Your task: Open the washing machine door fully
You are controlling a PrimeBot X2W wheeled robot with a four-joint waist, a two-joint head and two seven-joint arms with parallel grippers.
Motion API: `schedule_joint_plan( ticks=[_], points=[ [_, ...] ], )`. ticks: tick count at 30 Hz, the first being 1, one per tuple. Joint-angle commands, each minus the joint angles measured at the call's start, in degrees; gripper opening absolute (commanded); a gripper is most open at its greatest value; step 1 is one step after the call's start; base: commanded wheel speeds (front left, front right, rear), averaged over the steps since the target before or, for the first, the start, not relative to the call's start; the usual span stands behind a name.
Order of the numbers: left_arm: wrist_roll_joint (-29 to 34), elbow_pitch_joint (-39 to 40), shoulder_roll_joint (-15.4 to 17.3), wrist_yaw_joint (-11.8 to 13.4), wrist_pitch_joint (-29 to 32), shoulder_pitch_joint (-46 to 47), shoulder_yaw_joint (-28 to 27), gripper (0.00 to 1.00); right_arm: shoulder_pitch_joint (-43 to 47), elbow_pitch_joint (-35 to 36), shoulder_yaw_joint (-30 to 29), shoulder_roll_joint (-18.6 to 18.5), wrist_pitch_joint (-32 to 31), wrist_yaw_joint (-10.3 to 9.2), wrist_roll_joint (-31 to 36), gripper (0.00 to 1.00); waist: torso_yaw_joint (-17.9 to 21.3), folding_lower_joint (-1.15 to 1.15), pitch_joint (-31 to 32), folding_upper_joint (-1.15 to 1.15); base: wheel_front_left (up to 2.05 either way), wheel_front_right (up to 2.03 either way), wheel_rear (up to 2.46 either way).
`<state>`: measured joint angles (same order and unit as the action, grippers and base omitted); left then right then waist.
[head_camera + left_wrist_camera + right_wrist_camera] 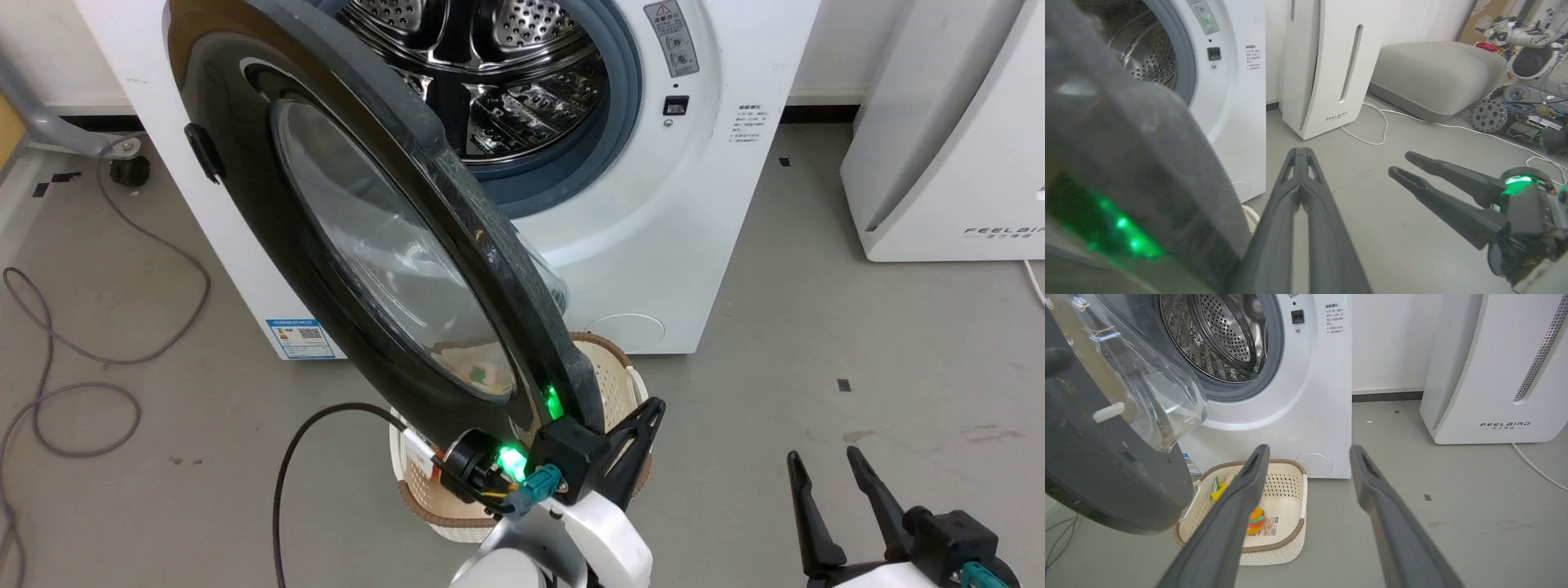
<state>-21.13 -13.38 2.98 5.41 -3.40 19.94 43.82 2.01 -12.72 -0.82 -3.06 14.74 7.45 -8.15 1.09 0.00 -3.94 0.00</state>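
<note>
The washing machine (653, 245) is standing with its drum (506, 73) exposed, the washing machine door (326, 269) angling out from its left side, partly open. A FEELBIRD appliance (980, 180) is sitting to the machine's right. A cream basket (1286, 484) is lying before the machine. From the head the door is hiding most of it, while the right wrist view is showing bright items (1256, 520) inside. The left gripper (1300, 155), jaws pressed together, is sitting beside the door's free edge; the right gripper (820, 459) is hovering clear of the machine, its jaws apart.
</note>
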Motion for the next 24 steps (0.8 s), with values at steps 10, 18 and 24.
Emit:
schedule_joint_plan(
  ticks=[10, 18, 24],
  points=[
    [-4.9, -4.5, -0.1, 4.8, -5.1, 3.0, 2.0, 0.0, -0.5, -1.3, 0.9, 0.2, 0.3, 0.03, -1.0, 1.0, 0.1, 0.0, 0.5, 0.0, 0.0, 0.0, 0.0],
    [-4.7, -2.0, 3.3, 7.7, -6.7, -1.8, 1.2, 0.0, -0.4, -1.7, 1.0, 0.2, 0.3, 0.03, -1.6, 1.0, -0.5, 0.0, 0.7, 0.0, 0.0, 0.0, 0.0],
    [-4.2, 3.6, 6.7, 9.6, -6.5, -5.8, 1.2, 0.0, -0.1, -2.5, 1.2, 0.2, 0.3, 0.03, -1.9, 1.0, -1.4, 0.0, 1.2, 0.0, 0.0, 0.0, 0.0]
  ],
)
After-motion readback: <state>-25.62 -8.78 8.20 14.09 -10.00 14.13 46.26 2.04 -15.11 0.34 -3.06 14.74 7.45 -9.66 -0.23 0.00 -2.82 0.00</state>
